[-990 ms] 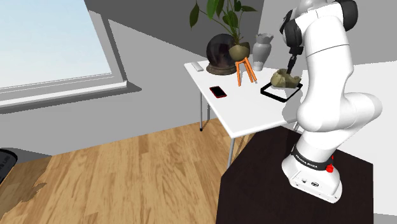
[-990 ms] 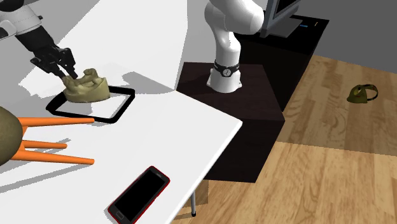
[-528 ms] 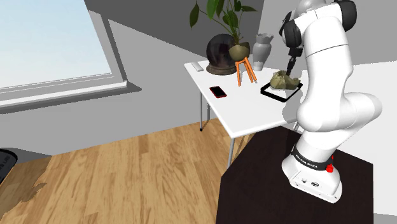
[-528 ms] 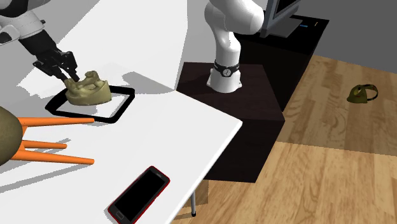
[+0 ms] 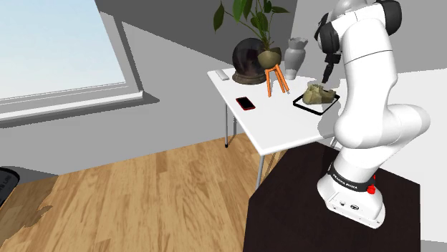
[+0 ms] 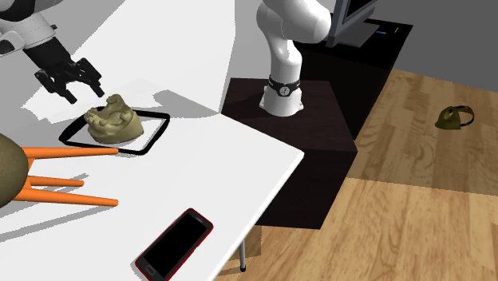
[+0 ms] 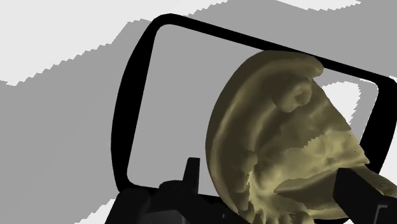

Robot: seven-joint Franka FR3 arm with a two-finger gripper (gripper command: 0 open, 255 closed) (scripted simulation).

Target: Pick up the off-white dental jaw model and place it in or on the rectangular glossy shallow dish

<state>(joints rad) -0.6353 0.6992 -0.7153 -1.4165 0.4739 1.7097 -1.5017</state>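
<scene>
The olive-tan dental jaw model (image 6: 116, 124) lies inside the black-rimmed rectangular dish (image 6: 156, 131) on the white table. My gripper (image 6: 69, 82) hangs just above and behind it, open, fingers spread and clear of the model. In the shoulder view the model (image 5: 316, 94) rests in the dish (image 5: 306, 107) below the gripper (image 5: 327, 72). In the wrist view the model (image 7: 280, 140) sits over the dish rim (image 7: 126, 108) between the parted fingers (image 7: 192, 173) of the gripper (image 7: 271, 170).
A red-edged black phone (image 6: 174, 243) lies near the table's front edge. An orange-legged stand (image 6: 68, 185) holds a plant pot beside the dish. A dark sphere (image 5: 248, 57) and a grey vase (image 5: 294, 57) stand at the back. The dark stand box (image 6: 291, 136) adjoins the table.
The fingers, shut on the jaw model a second ago, have opened and let it go. The model has settled lower into the dish, and the gripper has lifted slightly off it.
</scene>
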